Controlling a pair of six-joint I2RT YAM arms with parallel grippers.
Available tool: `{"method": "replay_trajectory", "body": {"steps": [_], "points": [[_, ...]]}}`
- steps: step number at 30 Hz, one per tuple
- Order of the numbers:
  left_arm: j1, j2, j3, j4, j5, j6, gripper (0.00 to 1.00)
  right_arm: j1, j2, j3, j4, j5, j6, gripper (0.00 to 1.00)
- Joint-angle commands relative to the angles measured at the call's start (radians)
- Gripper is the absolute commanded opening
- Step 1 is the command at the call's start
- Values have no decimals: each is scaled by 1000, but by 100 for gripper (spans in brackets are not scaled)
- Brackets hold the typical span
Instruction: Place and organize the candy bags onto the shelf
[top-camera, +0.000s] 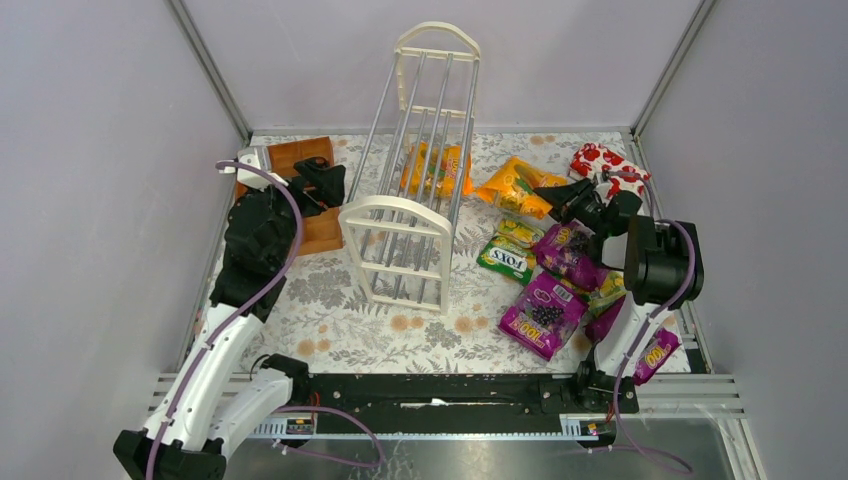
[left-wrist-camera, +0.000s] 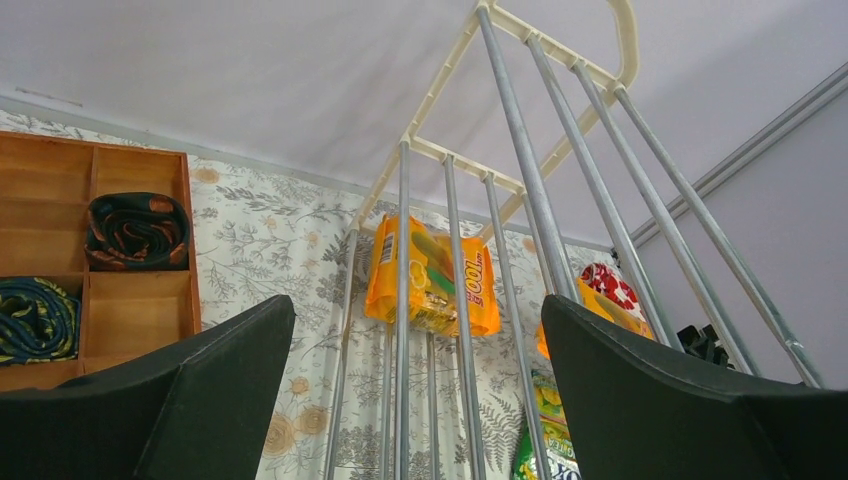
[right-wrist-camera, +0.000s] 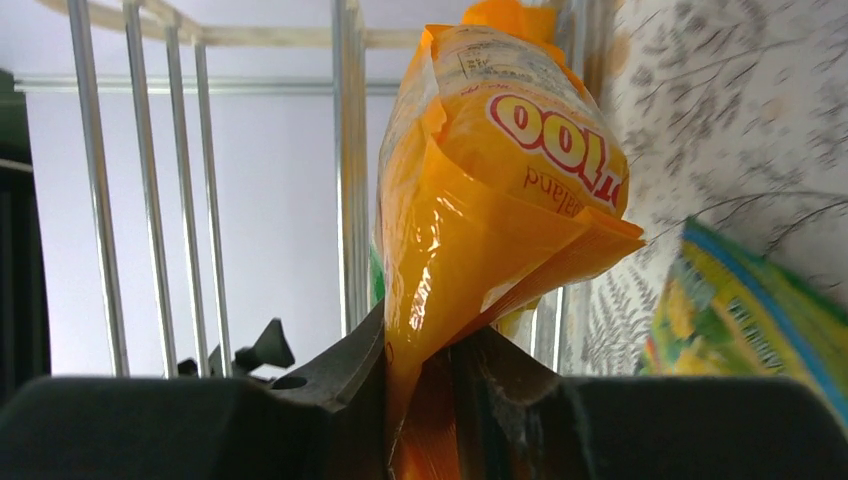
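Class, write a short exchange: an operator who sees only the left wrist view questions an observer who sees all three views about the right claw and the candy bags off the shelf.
Operator: Is the right claw holding anything?
Observer: Yes, it pinches one end of an orange bag.
Operator: Are bags lying outside the shelf?
Observer: Several purple bags lie in a heap to the right of it.
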Motion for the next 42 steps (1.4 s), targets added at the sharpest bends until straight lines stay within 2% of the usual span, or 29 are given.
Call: {"method": "replay_trajectory", "body": {"steps": [1,9,22,33,42], "points": [[-6,-15,10,39,-6,5,99,45,-134,-24,147,-94,38,25],[-6,-9,10,39,-6,4,99,189,-180,-12,-101,-41,-163,25],[-6,0,11,38,4,1,99,386,-4,87,69,-30,-86,24],[-6,7,13,38,13,-2,99,538,174,299,38,57,-118,25],[-6,10,18,34,11,0,99,564,292,429,27,101,-101,25]]}}
